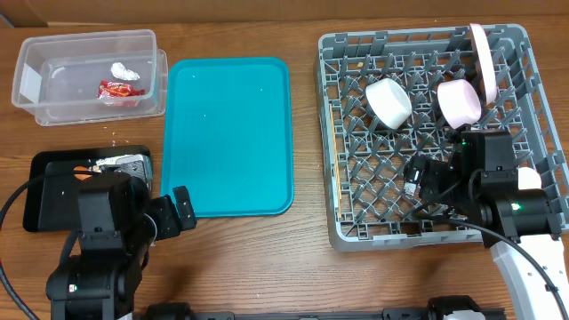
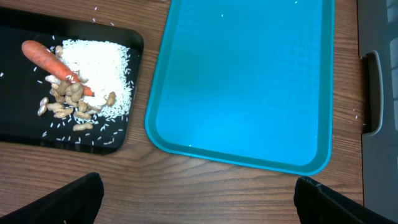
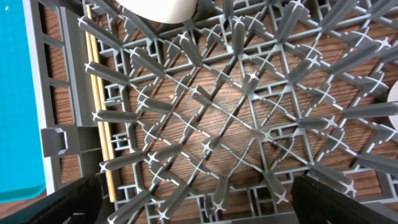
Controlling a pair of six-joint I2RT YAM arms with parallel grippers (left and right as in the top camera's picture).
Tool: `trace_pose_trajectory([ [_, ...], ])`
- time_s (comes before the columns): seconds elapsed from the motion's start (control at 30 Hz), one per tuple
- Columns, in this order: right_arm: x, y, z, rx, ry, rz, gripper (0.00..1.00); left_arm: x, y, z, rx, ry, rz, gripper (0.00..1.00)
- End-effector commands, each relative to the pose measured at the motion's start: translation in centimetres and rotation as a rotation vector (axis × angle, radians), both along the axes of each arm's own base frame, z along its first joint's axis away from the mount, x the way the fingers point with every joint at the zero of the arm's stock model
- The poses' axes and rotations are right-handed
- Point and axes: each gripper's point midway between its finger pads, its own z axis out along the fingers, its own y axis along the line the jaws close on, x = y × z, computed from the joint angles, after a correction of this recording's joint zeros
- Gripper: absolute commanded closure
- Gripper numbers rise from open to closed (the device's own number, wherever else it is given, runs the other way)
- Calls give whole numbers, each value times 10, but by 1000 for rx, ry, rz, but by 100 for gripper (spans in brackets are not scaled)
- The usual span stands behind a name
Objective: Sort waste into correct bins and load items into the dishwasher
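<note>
Along the rack's (image 3: 53, 140) wall, chopsticks (image 3: 97, 81) look light, stiff, best pinched mid-length; left claw (image 2: 199, 208) and right claw (image 3: 199, 208) gape empty.

The overhead view looks straight down on the whole table (image 1: 302, 267). Each wrist view looks down closely: left shares the teal tray (image 2: 249, 81), right the dish rack (image 3: 53, 140).
</note>
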Motion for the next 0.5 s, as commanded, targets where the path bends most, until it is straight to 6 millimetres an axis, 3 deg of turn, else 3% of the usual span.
trace_pose_trajectory([
  [0.0, -3, 1, 0, -2, -11, 5, 0, -1, 2, -3, -4, 6, 24, 0],
  [0.2, -6, 0, 2, 4, -146, 3, 0, -1, 2, -3, -4, 6, 24, 0],
  [0.47, -2, 5, 1, 60, -669, 22, 0, -1, 2, -3, -4, 6, 24, 0],
])
